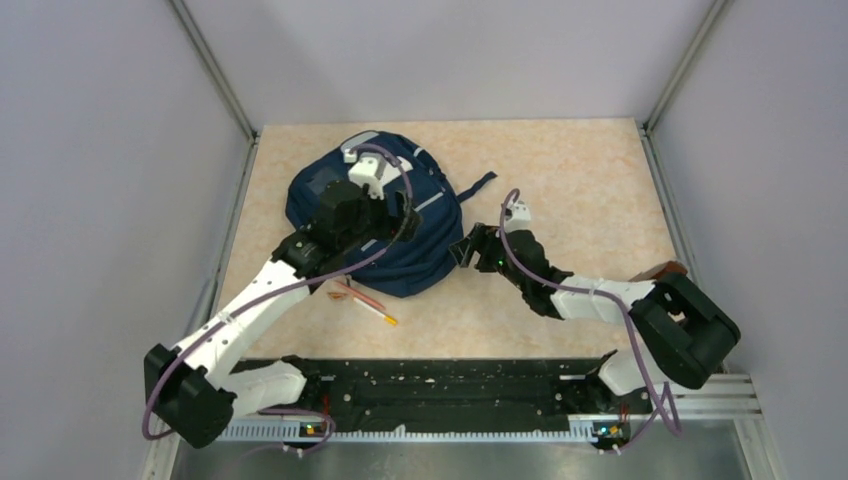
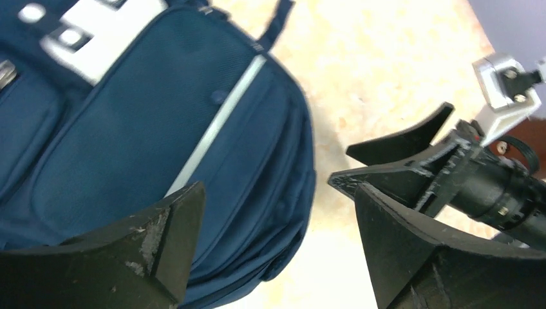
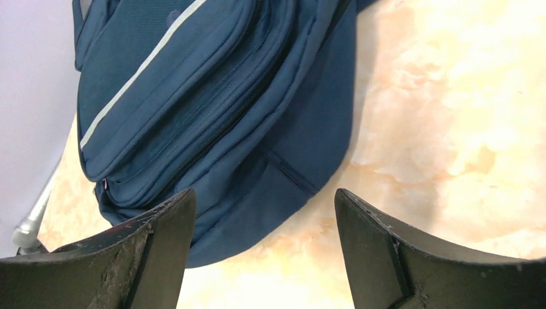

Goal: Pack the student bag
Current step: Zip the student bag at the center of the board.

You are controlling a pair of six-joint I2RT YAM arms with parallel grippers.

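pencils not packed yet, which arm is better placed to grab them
Left, probably: pencils lie at the student bag's near edge beside the left arm, jaws open; the right arm is farther off.

Left arm [image 1: 245,310]: white links, black joints
Right arm [image 1: 600,297]: same white and black
Cables [image 1: 300,287]: purple
End effector fingers [image 2: 161,238]: black, scuffed wedges

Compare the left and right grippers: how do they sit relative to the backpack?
The left gripper hangs over the navy backpack, its arm crossing the bag; the right gripper sits at the bag's side edge, its arm over the table. The left gripper faces the right gripper; the right gripper faces the bag's zippered side. Both are open, holding nothing.
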